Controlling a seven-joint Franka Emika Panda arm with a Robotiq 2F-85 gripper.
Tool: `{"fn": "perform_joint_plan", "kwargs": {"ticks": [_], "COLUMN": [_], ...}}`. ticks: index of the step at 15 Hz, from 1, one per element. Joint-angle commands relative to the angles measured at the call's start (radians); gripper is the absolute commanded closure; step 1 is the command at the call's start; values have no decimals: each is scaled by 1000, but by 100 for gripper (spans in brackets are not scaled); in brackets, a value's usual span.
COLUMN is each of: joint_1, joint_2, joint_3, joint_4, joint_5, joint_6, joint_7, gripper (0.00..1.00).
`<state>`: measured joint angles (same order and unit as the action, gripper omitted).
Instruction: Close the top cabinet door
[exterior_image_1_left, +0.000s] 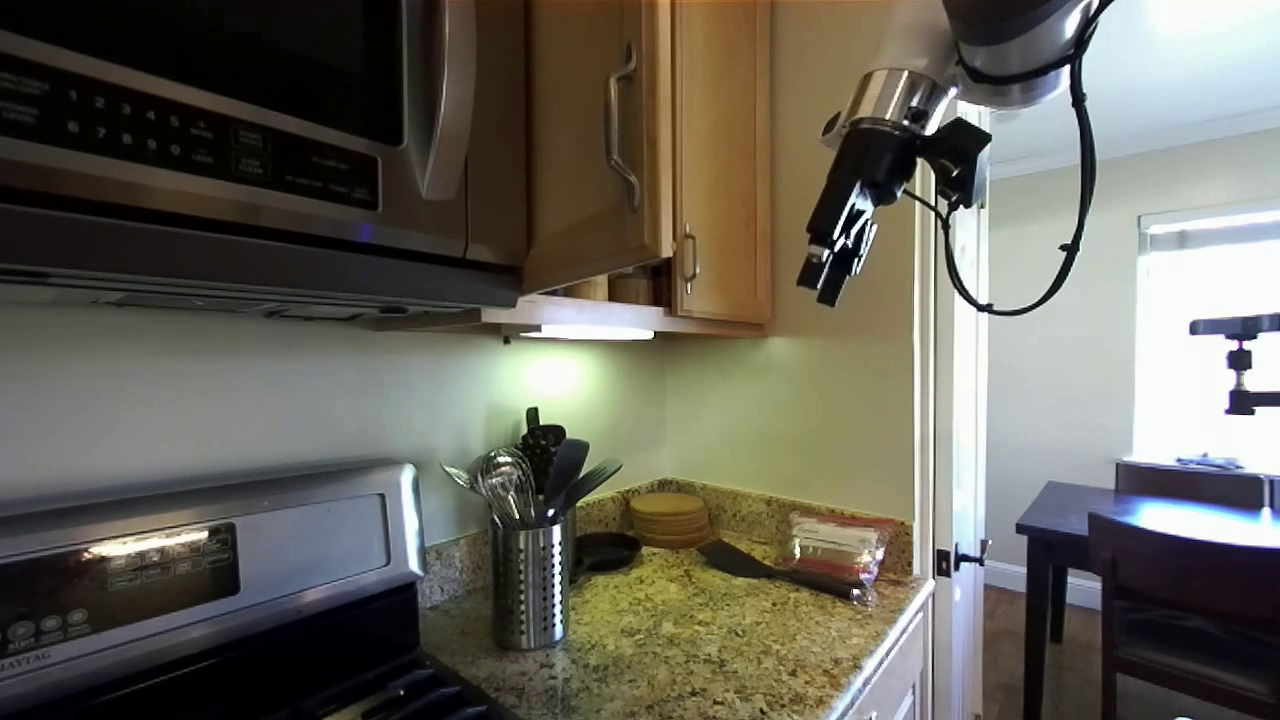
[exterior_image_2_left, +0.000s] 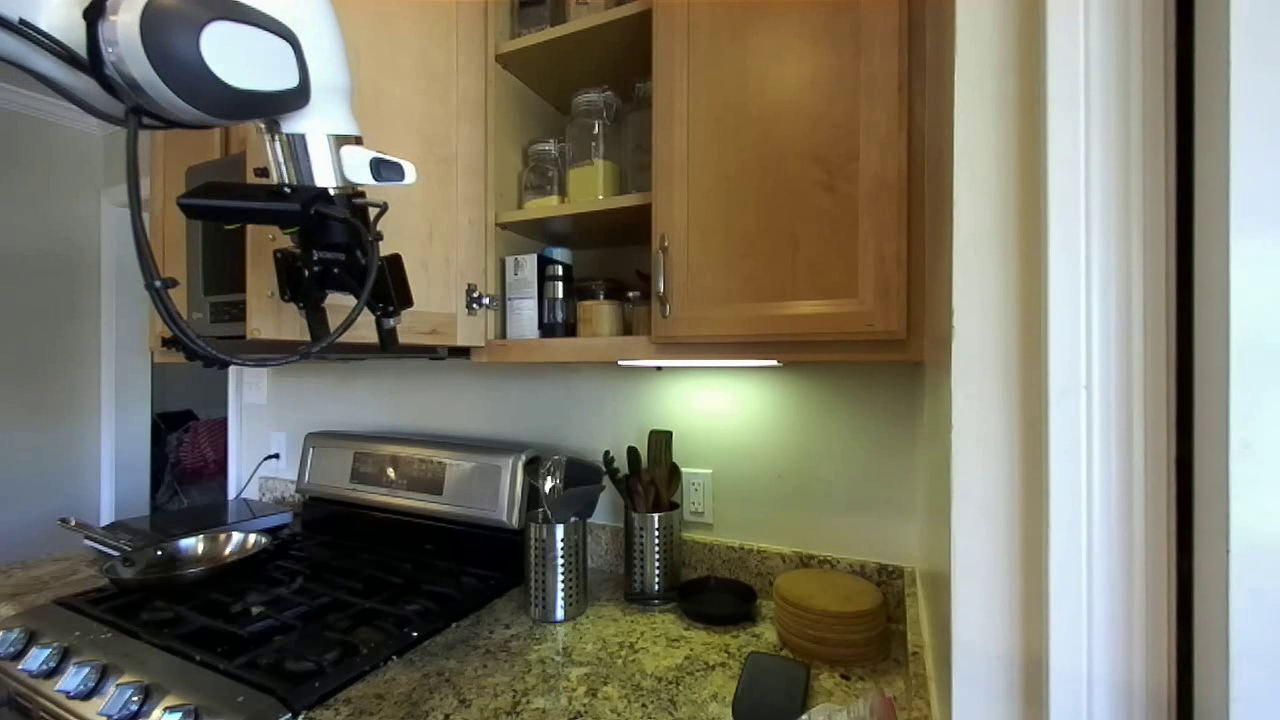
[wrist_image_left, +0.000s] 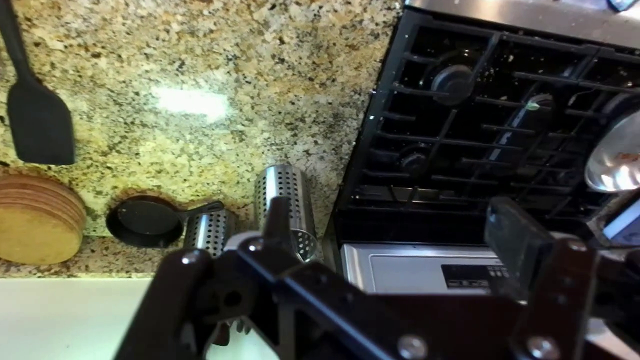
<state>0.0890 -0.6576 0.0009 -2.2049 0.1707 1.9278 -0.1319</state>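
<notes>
The top cabinet door, light honey-coloured wood, stands swung open. In an exterior view its outer face (exterior_image_1_left: 570, 150) shows a vertical silver bar handle (exterior_image_1_left: 613, 125) near its free edge. In an exterior view its inner face (exterior_image_2_left: 430, 190) and a hinge (exterior_image_2_left: 480, 299) show, with the cabinet opening beside it. My gripper (exterior_image_2_left: 353, 328) hangs in front of the inner face in that view. In an exterior view the gripper (exterior_image_1_left: 826, 280) is to the right of the door, apart from it. In the wrist view the gripper (wrist_image_left: 392, 215) is open with nothing between its fingers. The door is out of the wrist view.
A shut neighbouring cabinet door (exterior_image_2_left: 780, 170) is right of the opening. Shelves hold glass jars (exterior_image_2_left: 594, 150). A microwave (exterior_image_1_left: 430, 100) is beside the open door. Below are the stove (exterior_image_2_left: 300, 590), metal utensil holders (exterior_image_2_left: 556, 570), wooden discs (exterior_image_2_left: 830, 610) and a black spatula (wrist_image_left: 40, 120).
</notes>
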Motion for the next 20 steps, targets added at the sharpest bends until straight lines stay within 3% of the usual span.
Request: {"fn": "perform_joint_plan", "kwargs": {"ticks": [1, 7, 13, 20], "joint_1": [47, 50, 76, 179], "joint_2": [-30, -63, -41, -49], "joint_3": [1, 52, 131, 127], "joint_4": [-5, -3, 30, 122], "joint_5": [119, 204, 180, 182], "joint_6": [45, 214, 432, 401], "joint_7": [25, 72, 110, 56], "gripper": [0, 0, 0, 0]}}
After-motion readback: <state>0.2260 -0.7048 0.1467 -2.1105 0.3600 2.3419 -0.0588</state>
